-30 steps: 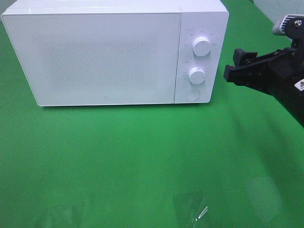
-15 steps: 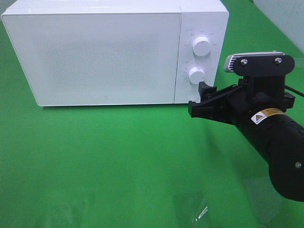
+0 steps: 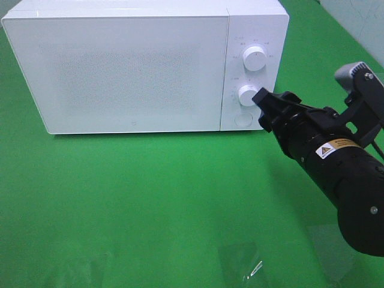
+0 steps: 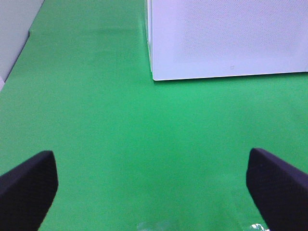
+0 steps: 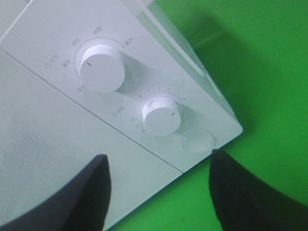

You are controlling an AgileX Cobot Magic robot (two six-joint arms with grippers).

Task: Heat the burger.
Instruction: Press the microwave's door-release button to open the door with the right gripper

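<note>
The burger is out of view. The white microwave (image 3: pixel 132 72) stands at the back with its door shut. Its panel has an upper knob (image 3: pixel 255 58), a lower knob (image 3: pixel 248 95) and a round button (image 3: pixel 242 120). My right gripper (image 3: pixel 271 103) is open and empty, with its tips just right of the lower knob. In the right wrist view the right gripper (image 5: pixel 159 159) faces the upper knob (image 5: pixel 102 69), the lower knob (image 5: pixel 162 116) and the button (image 5: pixel 198 142). My left gripper (image 4: pixel 150 159) is open and empty over the green cloth, in front of the microwave's left corner (image 4: pixel 159 72).
A green cloth (image 3: pixel 150 192) covers the table. A piece of clear film (image 3: pixel 240 264) lies near the front edge. A pale wall (image 3: pixel 360 18) stands at the back right.
My right arm has swung in from the right, dipped below the panel, then risen and rolled, so its tips are now beside the lower knob. The microwave has not moved.
</note>
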